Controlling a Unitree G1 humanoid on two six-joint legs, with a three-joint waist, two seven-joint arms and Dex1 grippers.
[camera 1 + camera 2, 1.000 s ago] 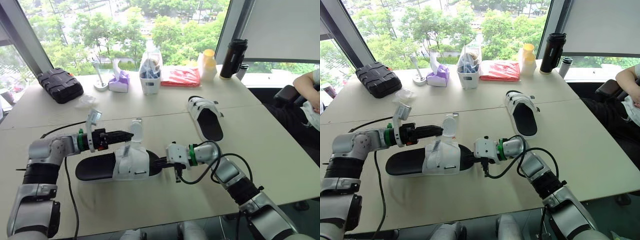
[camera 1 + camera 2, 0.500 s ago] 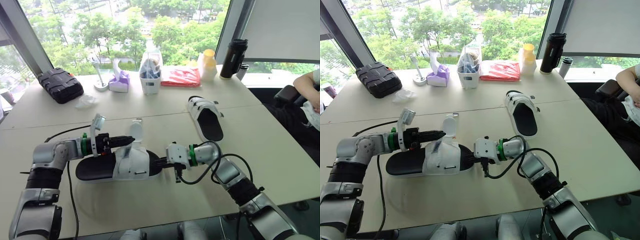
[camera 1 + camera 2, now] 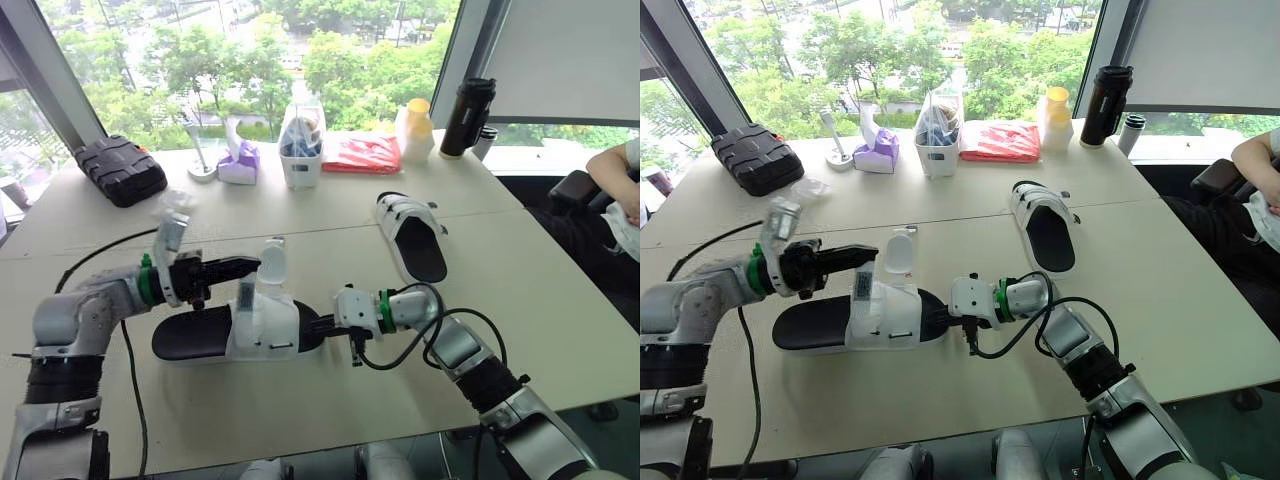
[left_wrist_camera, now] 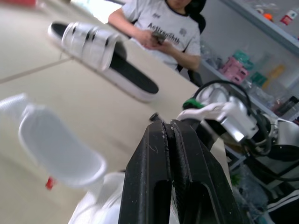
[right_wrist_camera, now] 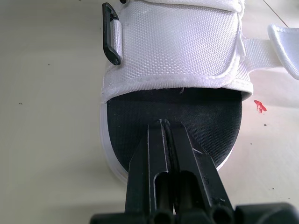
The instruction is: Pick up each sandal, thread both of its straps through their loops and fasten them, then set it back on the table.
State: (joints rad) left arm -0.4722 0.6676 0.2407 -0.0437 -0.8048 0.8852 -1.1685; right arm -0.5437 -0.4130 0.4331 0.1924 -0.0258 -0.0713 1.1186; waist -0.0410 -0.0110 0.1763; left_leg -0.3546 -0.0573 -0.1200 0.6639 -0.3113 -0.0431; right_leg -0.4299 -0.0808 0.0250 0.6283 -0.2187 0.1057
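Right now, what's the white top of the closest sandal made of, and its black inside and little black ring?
The white band across the near sandal looks like matte woven fabric: a fine mesh weave and stitched edge show. Its black footbed seems foam or rubber, dull and finely grained, but that's a guess. The small black rectangular loop looks like smooth hard plastic.

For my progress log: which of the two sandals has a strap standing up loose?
The nearer sandal, lying before the robot: one white strap rises upright from it. The farther sandal has both straps flat across it.
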